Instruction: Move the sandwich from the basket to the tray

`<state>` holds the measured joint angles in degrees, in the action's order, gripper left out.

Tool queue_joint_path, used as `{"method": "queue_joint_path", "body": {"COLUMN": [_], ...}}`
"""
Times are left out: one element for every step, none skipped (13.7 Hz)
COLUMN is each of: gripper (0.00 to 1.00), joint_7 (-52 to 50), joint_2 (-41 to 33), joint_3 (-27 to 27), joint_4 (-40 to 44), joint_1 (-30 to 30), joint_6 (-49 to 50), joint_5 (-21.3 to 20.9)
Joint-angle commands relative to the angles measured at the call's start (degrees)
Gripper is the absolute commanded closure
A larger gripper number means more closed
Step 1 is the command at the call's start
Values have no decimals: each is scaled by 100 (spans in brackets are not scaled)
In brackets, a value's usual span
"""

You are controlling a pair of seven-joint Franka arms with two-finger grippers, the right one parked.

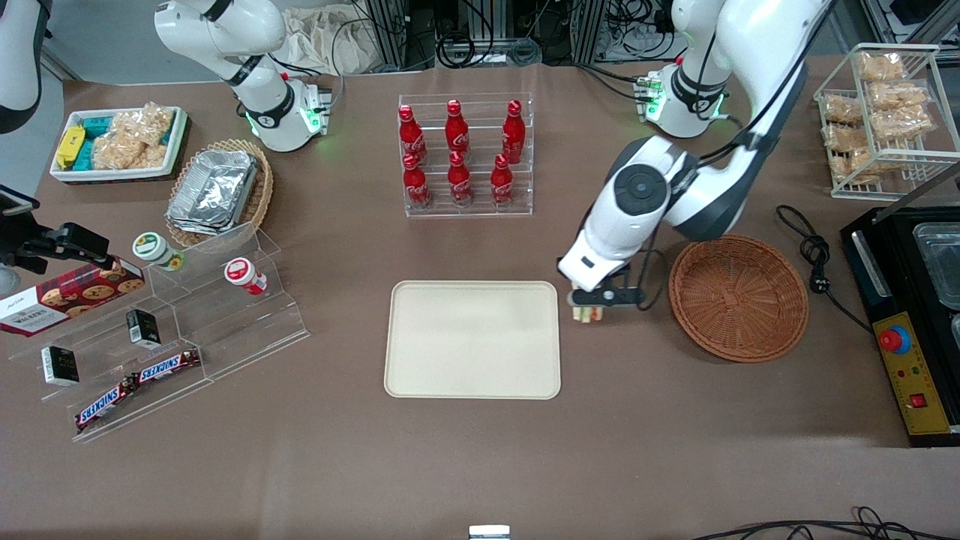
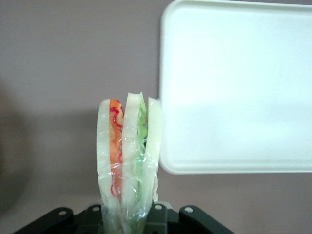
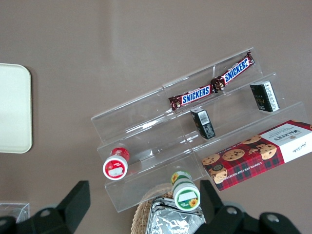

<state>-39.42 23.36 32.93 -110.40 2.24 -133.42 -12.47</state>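
My left gripper [image 1: 589, 306] is shut on the sandwich [image 1: 588, 314], a pale wedge in clear wrap with orange, red and green layers. It hangs above the brown table between the reddish-brown wicker basket [image 1: 739, 298] and the cream-beige tray [image 1: 472, 339], close to the tray's edge. In the left wrist view the sandwich [image 2: 127, 161] stands up from the gripper [image 2: 127, 217], with the tray's corner [image 2: 234, 87] just beside it. The basket holds nothing.
A clear rack of red cola bottles [image 1: 465, 154] stands farther from the front camera than the tray. A wire basket of bagged snacks [image 1: 881, 112] and a black appliance [image 1: 911, 315] sit at the working arm's end. A clear stepped shelf with snacks [image 1: 161, 337] lies toward the parked arm's end.
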Motion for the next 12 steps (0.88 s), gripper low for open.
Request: {"method": "queue_joint_path", "body": {"gripper": [100, 100, 100, 86, 64, 41, 25, 11, 2, 1, 1, 1], "joint_7": [-31, -40, -31, -31, -40, -83, -188, -259, -364, -504, -628, -829], "joint_2": [895, 1212, 1459, 1635, 1750, 1795, 1812, 1821, 1821, 1787, 1717, 1498], "joint_3": [-24, -24, -50, -59, -59, -59, -68, -85, -85, -85, -85, -77], "joint_4": [710, 1000, 1229, 1318, 1362, 1363, 1354, 1354, 1363, 1363, 1363, 1345], "joint_1": [268, 356, 487, 541, 532, 524, 524, 515, 515, 463, 375, 287], "joint_6": [-263, -264, -264, -281, -377, -491, -545, -554, -571, -598, -598, -589], "joint_5": [-561, -746, -878, -1115, -1387, -1468, -1503, -1504, -1478, -1469, -1451, -1451]}}
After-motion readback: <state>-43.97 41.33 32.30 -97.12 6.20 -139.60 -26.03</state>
